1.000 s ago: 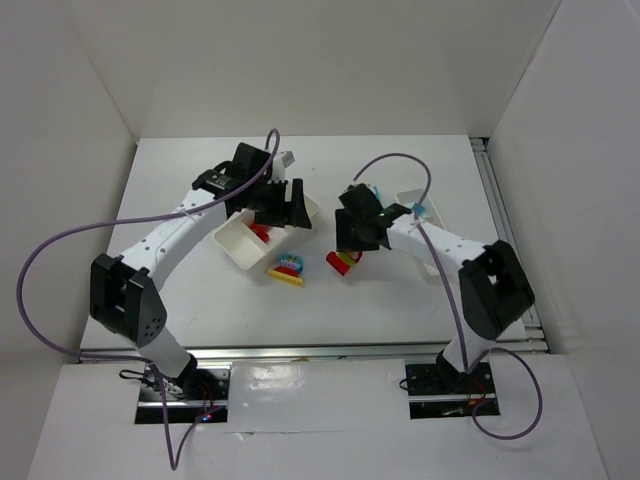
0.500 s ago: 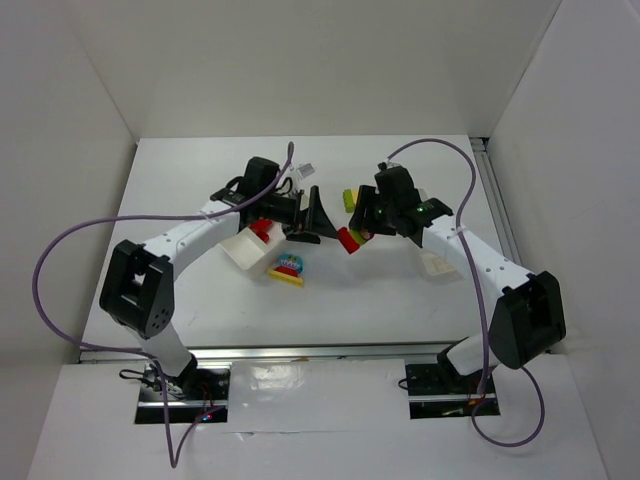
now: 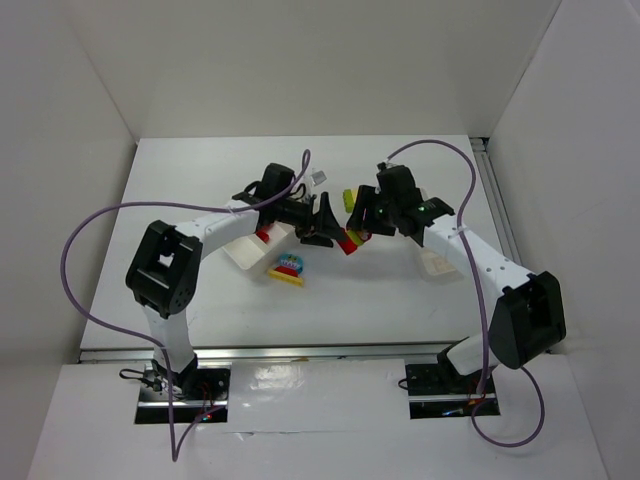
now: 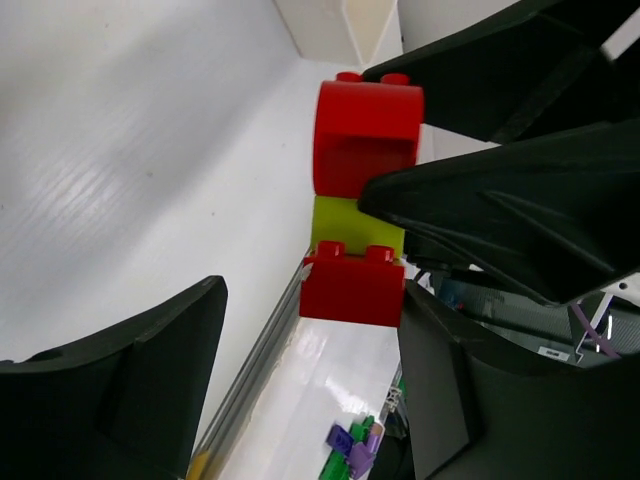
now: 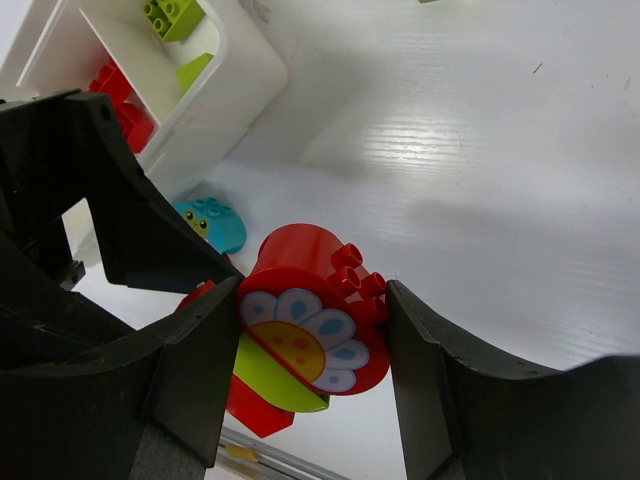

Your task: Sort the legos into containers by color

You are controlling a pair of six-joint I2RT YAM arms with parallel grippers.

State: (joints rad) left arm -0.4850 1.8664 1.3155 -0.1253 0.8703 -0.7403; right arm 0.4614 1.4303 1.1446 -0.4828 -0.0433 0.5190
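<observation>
Over the middle of the table [image 3: 400, 300], we pinch a stack of red and lime bricks [image 4: 358, 190] in the right gripper [image 5: 312, 335]. We offer it to the left gripper [image 4: 312, 300], whose fingers are spread on either side of its lower end. We judge the pose lets the left pull the colours apart, since the tray [image 5: 235, 70] nearby keeps reds and limes in separate compartments.

Letters, numbers: none readable in any view
Print: flower picture, no lettering, on the face of the red brick [image 5: 310, 340]
White tray [image 5: 240, 72]: no label readable
</observation>
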